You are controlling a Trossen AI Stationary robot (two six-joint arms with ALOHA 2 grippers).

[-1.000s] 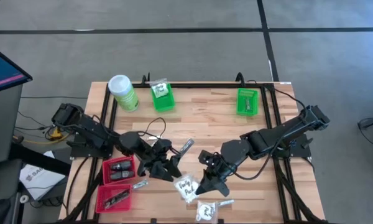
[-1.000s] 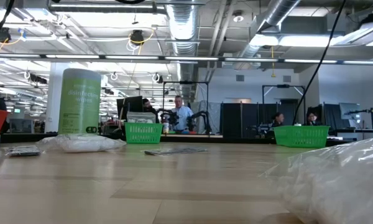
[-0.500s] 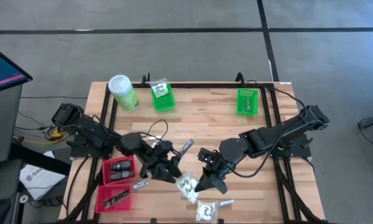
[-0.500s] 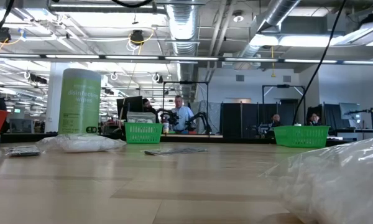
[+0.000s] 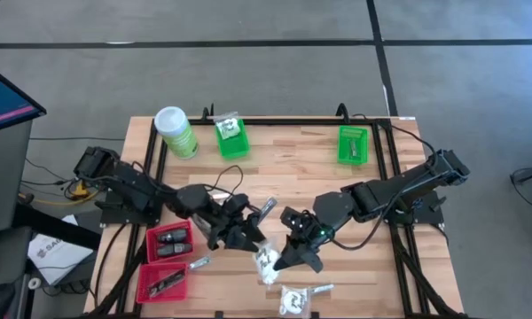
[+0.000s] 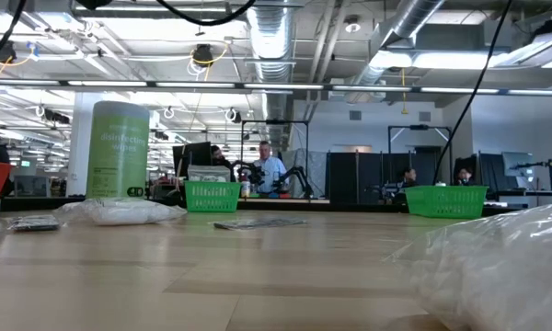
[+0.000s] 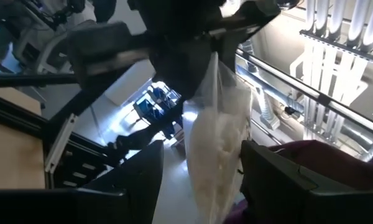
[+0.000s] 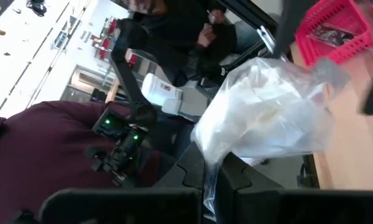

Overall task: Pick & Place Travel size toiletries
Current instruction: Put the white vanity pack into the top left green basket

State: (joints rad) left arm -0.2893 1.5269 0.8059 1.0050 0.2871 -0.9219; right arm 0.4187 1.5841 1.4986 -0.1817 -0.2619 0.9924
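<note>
The right gripper [image 5: 288, 262] is near the front middle of the table [image 5: 310, 177], and its two fingers are pressed together on the edge of a white crinkly packet [image 5: 267, 263]. In the right wrist view the same packet [image 8: 267, 118] hangs out in front of the closed fingers, puffed and wrinkled, with its thin edge pinched between them.

The left gripper [image 5: 248, 237] is just beside the right one, on the other side of the packet. Its fingers [image 7: 137, 180] are held apart, and in the left wrist view the packet [image 7: 217, 143] hangs down between them. I cannot tell if the fingers touch it.

A slim silvery sachet [image 5: 266, 209] lies close behind the left gripper. A second white packet [image 5: 293, 300] lies in front of the right gripper, near the table's front edge, and a small silvery sachet [image 5: 198, 263] lies beside the red baskets [image 5: 167, 259], which stand next to the left arm and hold dark pieces.

Well behind both grippers stand two green baskets [image 5: 231, 138] and the light-green canister [image 5: 175, 132] with a white lid
</note>
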